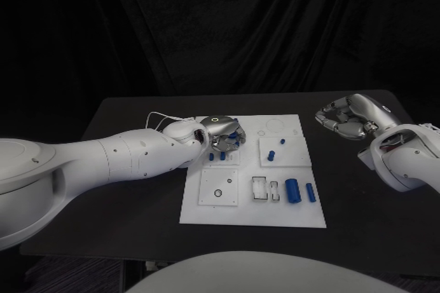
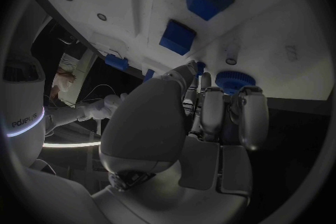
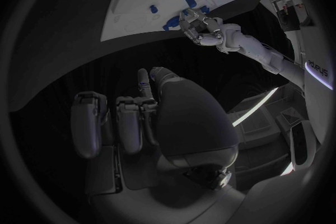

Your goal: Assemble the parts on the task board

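The left hand (image 1: pixel 223 133) sits over the far-left section of the task board (image 1: pixel 206 210), fingers curled near a small blue part (image 2: pixel 231 79) w/ a ribbed, gear-like rim, which sits on the board just beyond the fingertips. The right hand (image 1: pixel 346 117) hangs off to the board's right over the counter (image 1: pixel 119 115), fingers curled in, holding nothing. Other blue parts lie on the board: a big cylinder (image 1: pixel 292 190) and a slimmer one (image 1: pixel 310 192) near the front-right, a short peg (image 1: pixel 271 156) mid-board. Risks, as a judgement: a shallow pinch could let the part tilt or slip as it's lowered; fingers hide the seat from the head view, so misalignment may jam it; a hard push could shift the board.
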You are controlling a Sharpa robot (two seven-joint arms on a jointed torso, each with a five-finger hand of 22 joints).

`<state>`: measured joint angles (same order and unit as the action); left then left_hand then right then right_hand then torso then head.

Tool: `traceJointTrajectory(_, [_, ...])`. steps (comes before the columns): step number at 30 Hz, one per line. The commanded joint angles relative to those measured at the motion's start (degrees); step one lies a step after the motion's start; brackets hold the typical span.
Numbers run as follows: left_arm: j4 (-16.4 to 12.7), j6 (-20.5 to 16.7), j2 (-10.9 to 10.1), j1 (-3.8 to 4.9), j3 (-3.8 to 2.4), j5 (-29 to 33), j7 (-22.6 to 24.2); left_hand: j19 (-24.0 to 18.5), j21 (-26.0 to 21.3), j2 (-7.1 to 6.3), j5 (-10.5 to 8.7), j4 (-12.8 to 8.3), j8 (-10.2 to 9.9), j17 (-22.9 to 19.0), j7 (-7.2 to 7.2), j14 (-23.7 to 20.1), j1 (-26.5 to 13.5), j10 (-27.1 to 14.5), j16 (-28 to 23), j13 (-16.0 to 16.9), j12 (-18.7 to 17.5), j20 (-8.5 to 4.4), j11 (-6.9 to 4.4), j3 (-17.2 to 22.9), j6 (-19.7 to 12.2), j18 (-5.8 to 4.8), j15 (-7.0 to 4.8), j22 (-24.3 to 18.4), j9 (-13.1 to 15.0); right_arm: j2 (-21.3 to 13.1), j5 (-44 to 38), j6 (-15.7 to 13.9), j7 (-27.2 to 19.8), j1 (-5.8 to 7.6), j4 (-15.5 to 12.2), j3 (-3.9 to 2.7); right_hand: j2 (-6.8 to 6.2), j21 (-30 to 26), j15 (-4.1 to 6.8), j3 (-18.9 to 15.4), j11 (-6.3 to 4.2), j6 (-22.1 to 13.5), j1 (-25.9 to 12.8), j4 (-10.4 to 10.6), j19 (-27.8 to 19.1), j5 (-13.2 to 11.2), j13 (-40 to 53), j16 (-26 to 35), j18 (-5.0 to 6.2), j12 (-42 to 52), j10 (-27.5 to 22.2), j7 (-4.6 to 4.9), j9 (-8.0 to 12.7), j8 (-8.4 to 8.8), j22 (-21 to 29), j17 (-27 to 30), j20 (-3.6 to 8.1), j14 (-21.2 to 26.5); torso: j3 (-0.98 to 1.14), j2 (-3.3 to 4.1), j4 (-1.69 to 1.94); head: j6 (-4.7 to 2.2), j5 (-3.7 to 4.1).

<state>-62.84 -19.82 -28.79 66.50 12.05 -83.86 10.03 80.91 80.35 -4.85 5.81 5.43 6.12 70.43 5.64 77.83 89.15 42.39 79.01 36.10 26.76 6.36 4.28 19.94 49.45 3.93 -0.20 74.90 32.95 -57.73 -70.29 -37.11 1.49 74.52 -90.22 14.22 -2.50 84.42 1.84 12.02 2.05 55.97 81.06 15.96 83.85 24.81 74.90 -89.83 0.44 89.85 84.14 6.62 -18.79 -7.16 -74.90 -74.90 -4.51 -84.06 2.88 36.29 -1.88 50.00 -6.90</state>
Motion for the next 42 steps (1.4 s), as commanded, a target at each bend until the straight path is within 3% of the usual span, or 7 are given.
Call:
traceJointTrajectory(1, [-0.01, 0.02, 0.14, -0.01, -0.05, -0.11, 0.51, 0.54, 0.31, 0.24, -0.4, -0.08, 0.43, 0.1, 0.01, 0.49, -0.42, 0.53, 0.28, 0.1, 0.39, 0.0, -0.03, -0.25, 0.43, -1.17, 0.02, 11.47, 0.12, -0.08, -0.17, 0.3, 0.55, -0.12, -0.13, -0.04, -0.04, -0.22, -0.38, 0.25, 0.23, 0.39, 0.23, 0.02, 2.71, 0.35, 15.1, -0.17, 1.12, 0.15, 5.86, 0.06, 0.05, 0.32, -13.03, -15.1, -0.35, -5.94, 0.02, 0.04, 0.01, 0.0, -0.02])
traceJointTrajectory(21, [0.25, -1.71, -0.26, -0.13, -0.02, -0.11, -0.19, 2.18, 1.79, 1.73, -0.56, -1.06, 2.02, 1.29, 0.59, 2.22, 0.03, 5.36, 1.46, 0.69, 2.65, -0.76, -0.89, -0.5, 2.42, -1.59, -0.73, 12.03, 1.3, -0.03, -0.17, 0.61, 0.5, -0.12, 0.06, -0.04, -0.02, -0.3, -0.38, 0.29, 0.23, 0.42, 0.22, 0.05, 2.66, 0.36, 15.1, -0.17, 1.15, 0.15, 5.86, 0.05, 0.04, 0.33, -13.0, -15.1, -0.35, -5.94, 0.04, 0.01, 0.05, 0.0, -0.13])
traceJointTrajectory(29, [-0.32, -2.8, -0.88, -0.17, 0.0, -0.11, 0.58, 2.28, 1.82, 1.96, -0.22, -1.25, 2.35, 0.92, 0.81, 2.24, 0.06, 6.27, 1.33, -0.35, 1.51, -0.84, -0.83, -0.4, 2.87, -1.61, -0.72, 12.04, 1.57, -0.04, -0.17, 0.58, 0.45, -0.12, 0.11, -0.04, -0.02, -0.3, -0.38, 0.29, 0.23, 0.42, 0.22, 0.05, 2.66, 0.36, 15.1, -0.17, 1.15, 0.15, 5.86, 0.05, 0.04, 0.33, -13.0, -15.1, -0.35, -5.94, 0.04, 0.01, 0.05, 0.0, -0.26])
traceJointTrajectory(38, [-6.12, -8.3, -5.03, 0.22, -0.5, -0.11, 2.81, 2.25, 1.62, 1.61, 1.34, -1.28, 2.7, 0.11, 0.74, 2.2, -0.4, 7.53, 1.0, -3.59, -1.96, -0.84, -0.76, -0.27, 3.73, -1.57, -0.71, 11.98, 1.86, -0.2, -0.17, 0.57, 0.4, -0.12, 0.12, -0.04, 0.0, -0.34, -0.38, 0.31, 0.23, 0.45, 0.22, 0.06, 2.64, 0.37, 15.1, -0.17, 1.16, 0.15, 5.86, 0.06, 0.04, 0.33, -12.99, -15.1, -0.35, -5.94, 0.05, 0.0, 0.06, 0.0, -0.28])
traceJointTrajectory(42, [-9.9, -9.06, -7.97, 1.74, -0.73, -0.11, 3.14, 2.19, 1.46, 1.44, 2.26, -1.21, 2.7, -0.29, 0.64, 2.14, -0.73, 8.48, 0.81, -5.75, -4.19, -0.85, -0.78, 0.07, 4.25, -1.54, -0.72, 11.94, 1.88, -0.28, -0.17, 0.64, 0.47, -0.12, 0.16, -0.04, -0.01, -0.36, -0.38, 0.33, 0.23, 0.43, 0.22, 0.06, 2.62, 0.37, 15.1, -0.17, 1.16, 0.15, 5.86, 0.06, 0.04, 0.35, -12.98, -15.1, -0.35, -5.94, 0.02, -0.02, 0.05, 0.0, -0.43])
